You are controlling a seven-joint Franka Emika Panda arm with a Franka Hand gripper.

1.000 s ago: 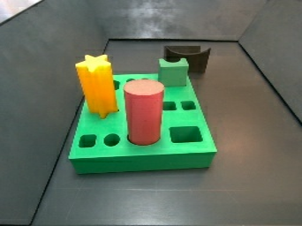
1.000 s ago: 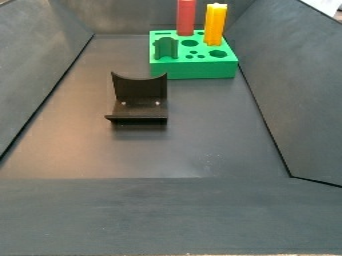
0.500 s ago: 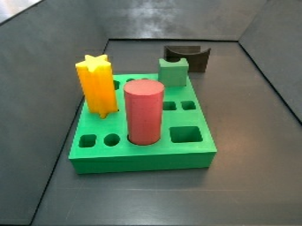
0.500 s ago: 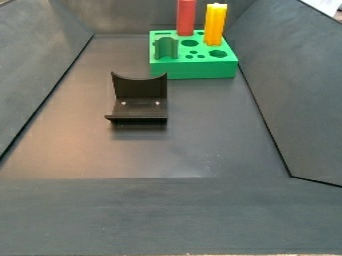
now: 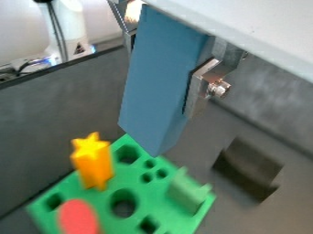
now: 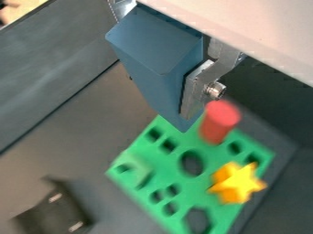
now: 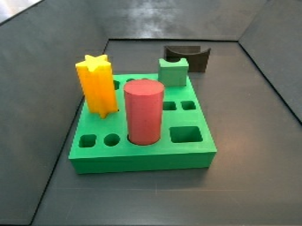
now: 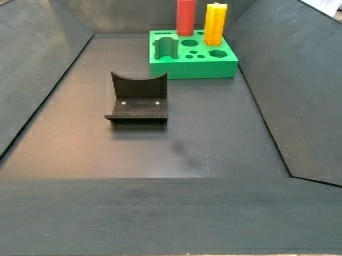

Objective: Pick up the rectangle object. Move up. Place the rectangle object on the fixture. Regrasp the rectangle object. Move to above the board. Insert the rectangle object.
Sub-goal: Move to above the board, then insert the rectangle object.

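Gripper (image 5: 184,87) is high above the board (image 5: 134,183), fingers (image 6: 202,78) grasping the rectangle object (image 5: 159,82). Prob. move-above step; next: line up w/ rectangular hole.

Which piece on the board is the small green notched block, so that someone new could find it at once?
Start at the board, the bright green slab holding the tall pieces. Behind the red cylinder and yellow star post, at the edge nearest the fixture, stands the green notched block. It alone is short, green and notched on top. The gripper holds the rectangle object overhead.
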